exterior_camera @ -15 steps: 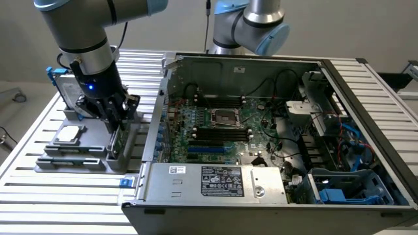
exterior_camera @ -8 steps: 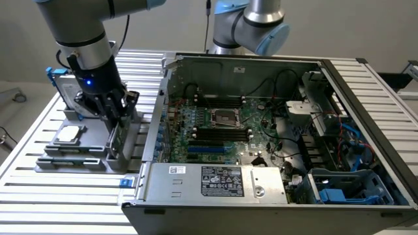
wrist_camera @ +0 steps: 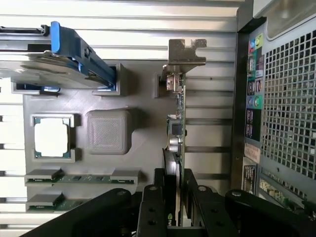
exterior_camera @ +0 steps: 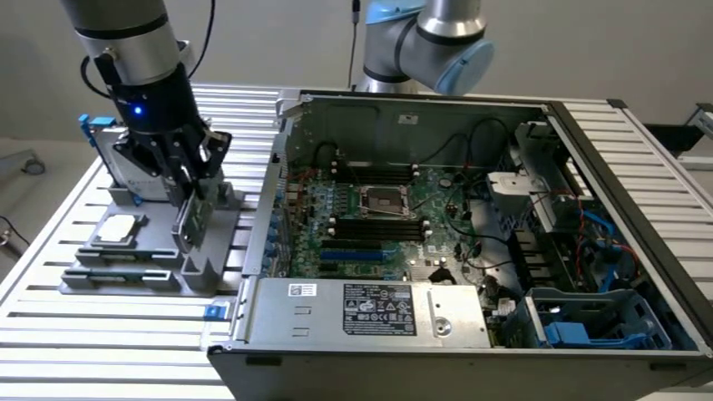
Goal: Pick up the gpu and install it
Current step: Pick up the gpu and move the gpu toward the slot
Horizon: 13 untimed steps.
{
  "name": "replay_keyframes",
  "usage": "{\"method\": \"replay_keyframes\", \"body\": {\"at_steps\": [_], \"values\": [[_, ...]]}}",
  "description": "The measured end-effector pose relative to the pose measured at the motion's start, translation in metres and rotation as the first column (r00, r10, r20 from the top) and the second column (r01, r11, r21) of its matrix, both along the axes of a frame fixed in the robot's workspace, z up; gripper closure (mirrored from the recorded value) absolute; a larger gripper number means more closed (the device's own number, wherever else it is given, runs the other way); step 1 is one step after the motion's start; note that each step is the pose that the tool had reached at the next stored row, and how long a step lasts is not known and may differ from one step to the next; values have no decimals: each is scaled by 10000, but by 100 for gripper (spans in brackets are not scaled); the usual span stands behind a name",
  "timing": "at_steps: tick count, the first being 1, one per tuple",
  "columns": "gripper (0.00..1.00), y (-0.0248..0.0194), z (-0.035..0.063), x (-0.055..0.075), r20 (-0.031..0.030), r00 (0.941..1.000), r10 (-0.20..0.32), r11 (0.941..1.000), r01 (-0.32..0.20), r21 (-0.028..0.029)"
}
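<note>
The gpu [exterior_camera: 192,219] hangs on edge above the grey holder tray [exterior_camera: 145,276] on the exterior view's left. In the wrist view the gpu [wrist_camera: 177,128] shows edge-on, its green card and black cooler running toward the silver bracket [wrist_camera: 185,54]. My gripper [exterior_camera: 184,188] reaches down over its top edge. In the wrist view the gripper [wrist_camera: 175,207] straddles the card, with one black finger [wrist_camera: 153,202] against the cooler face and the other against the card's back, shut on it. The card's foot is clear of the tray.
On the tray [wrist_camera: 108,131] are a silver hard drive with blue rails [wrist_camera: 64,54], a square processor chip [wrist_camera: 51,137] and memory sticks [wrist_camera: 79,177]. The open computer case [exterior_camera: 446,217] lies just beside it, with the motherboard's blue slots [exterior_camera: 356,251] exposed. Its perforated back panel [wrist_camera: 286,98] is close.
</note>
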State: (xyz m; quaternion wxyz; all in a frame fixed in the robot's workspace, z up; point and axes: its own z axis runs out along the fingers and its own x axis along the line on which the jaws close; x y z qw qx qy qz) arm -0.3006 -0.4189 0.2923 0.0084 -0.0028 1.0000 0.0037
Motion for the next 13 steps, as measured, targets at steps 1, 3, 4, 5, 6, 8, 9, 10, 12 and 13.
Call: {"method": "replay_keyframes", "body": {"at_steps": [1,3,4,5,6,8,9,10,12,13], "values": [[73,0,46,-1,1,10000,0,10000,0,1],[73,0,137,-1,0,10000,0,10000,0,-1],[73,1,182,-1,1,10000,-1,10000,1,1],[73,0,226,-1,0,10000,-1,10000,1,0],[73,1,272,-1,1,10000,0,10000,0,1],[73,0,363,8,-1,10000,12,10000,-12,-1],[73,1,408,19,0,10000,24,10000,-24,0],[73,0,457,34,0,10000,44,10000,-44,1],[73,-4,546,70,2,10000,95,10000,-95,30],[73,-8,593,88,-1,9999,123,9999,-123,47]]}}
